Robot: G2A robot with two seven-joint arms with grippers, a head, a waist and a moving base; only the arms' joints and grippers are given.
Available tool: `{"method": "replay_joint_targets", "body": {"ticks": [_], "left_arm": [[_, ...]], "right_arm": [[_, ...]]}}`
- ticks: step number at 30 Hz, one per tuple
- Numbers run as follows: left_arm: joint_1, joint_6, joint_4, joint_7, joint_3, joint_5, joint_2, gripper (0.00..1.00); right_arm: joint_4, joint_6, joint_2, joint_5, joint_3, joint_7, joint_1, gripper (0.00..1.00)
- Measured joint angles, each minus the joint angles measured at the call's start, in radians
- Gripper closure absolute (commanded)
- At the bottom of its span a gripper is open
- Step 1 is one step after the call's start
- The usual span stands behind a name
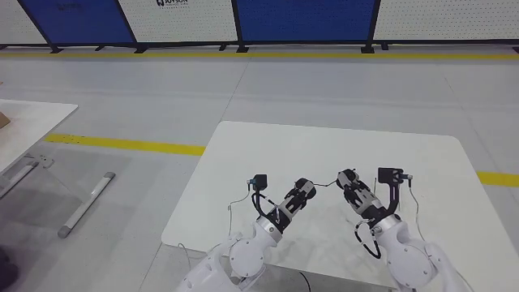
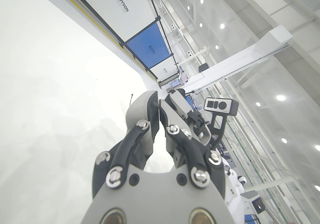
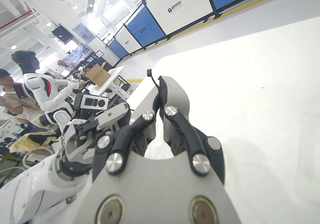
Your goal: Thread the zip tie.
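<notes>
A thin black zip tie point(image 1: 326, 183) spans the small gap between my two grippers above the white table point(image 1: 405, 154). My right gripper point(image 3: 158, 85) is shut on its strap, and the square head point(image 3: 149, 72) pokes out past the fingertips. My left gripper point(image 2: 158, 105) is shut as well, with a short dark bit of the tie pinched at its tips and a thin black end point(image 2: 131, 96) showing beside one finger. In the top view the left gripper point(image 1: 306, 185) and right gripper point(image 1: 347, 178) face each other near the table's front middle.
Another white table point(image 1: 32, 122) stands off to the left, with a grey bar point(image 1: 85, 203) lying on the floor beside it. Blue and white partition panels point(image 1: 308, 4) line the back. The table surface stretches bare beyond the grippers.
</notes>
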Motion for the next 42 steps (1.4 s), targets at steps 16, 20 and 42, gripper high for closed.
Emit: {"method": "replay_joint_targets", "body": {"ticks": [16, 20, 42], "left_arm": [[0.0, 0.0, 0.0, 0.0, 0.0, 0.0, 0.0, 1.0], [0.0, 0.0, 0.0, 0.0, 0.0, 0.0, 0.0, 1.0], [0.011, -0.016, 0.005, -0.008, -0.021, -0.04, -0.006, 1.0]], "right_arm": [[0.032, -0.015, -0.007, 0.037, -0.023, 0.011, 0.017, 1.0], [0.036, -0.013, -0.008, 0.045, -0.017, 0.004, 0.016, 1.0], [0.031, -0.021, -0.01, 0.058, -0.015, 0.001, 0.007, 0.68]]}}
